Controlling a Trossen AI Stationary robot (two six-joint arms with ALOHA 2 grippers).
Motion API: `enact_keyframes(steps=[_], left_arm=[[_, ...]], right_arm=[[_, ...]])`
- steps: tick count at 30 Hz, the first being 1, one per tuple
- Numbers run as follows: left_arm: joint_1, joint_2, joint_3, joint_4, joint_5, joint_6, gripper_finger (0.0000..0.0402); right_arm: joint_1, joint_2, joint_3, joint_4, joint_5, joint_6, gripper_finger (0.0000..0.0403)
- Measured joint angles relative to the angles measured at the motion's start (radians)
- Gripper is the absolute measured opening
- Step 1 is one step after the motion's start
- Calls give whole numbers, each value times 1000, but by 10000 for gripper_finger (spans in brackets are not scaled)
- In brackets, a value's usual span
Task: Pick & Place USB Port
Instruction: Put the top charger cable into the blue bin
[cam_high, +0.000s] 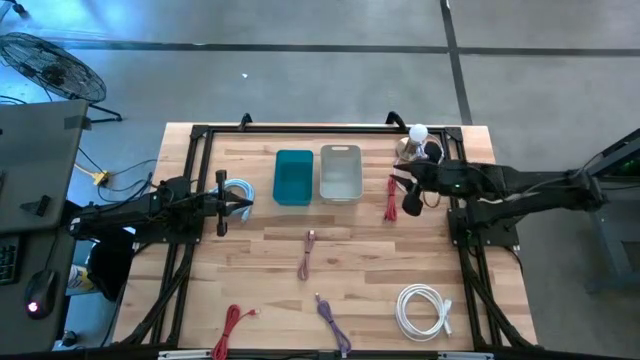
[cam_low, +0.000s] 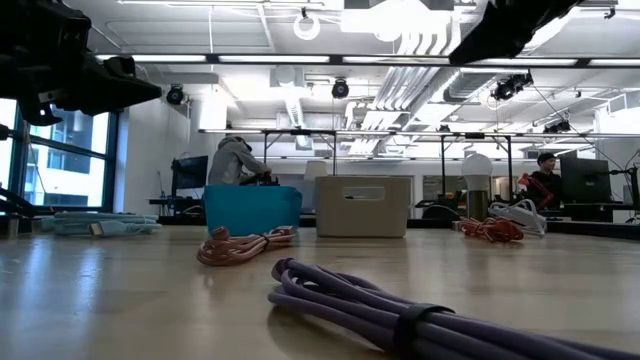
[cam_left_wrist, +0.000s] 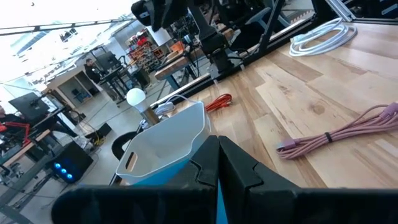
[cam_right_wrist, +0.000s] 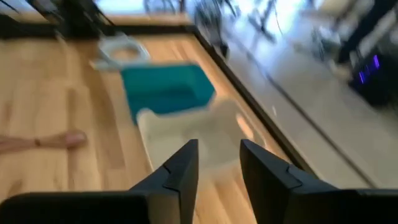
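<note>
2 bins stand side by side at the far middle of the table, a teal bin and a pale grey bin, and neither shows a cable inside from above, so the task looks barely begun. 6 cables lie loose: a red cable just right of the grey bin, a pink cable mid-table, a purple cable and a second red cable at the near edge, a white cable near right, and a light blue cable left of the teal bin. The right gripper hovers beside the far red cable, its fingers parted with nothing between them in its wrist view. The left gripper waits clenched and empty by the light blue cable. Judging from this, every cable remains to be picked and placed, and the far red one seems the likeliest first.
</note>
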Motion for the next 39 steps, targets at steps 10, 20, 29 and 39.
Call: enact_keyframes(steps=[10,20,29,39], left_arm=[[0,0,0,-3,3,-5,0],[0,0,-1,-4,2,-38,0],[0,0,-2,-4,4,-62,0],[0,0,-2,-3,5,-110,0]], right_arm=[[-3,159,145,-275,12,246,163],[-11,295,162,-410,8,418,200],[-88,390,162,-443,-145,629,201],[-217,488,161,-441,-292,739,202]])
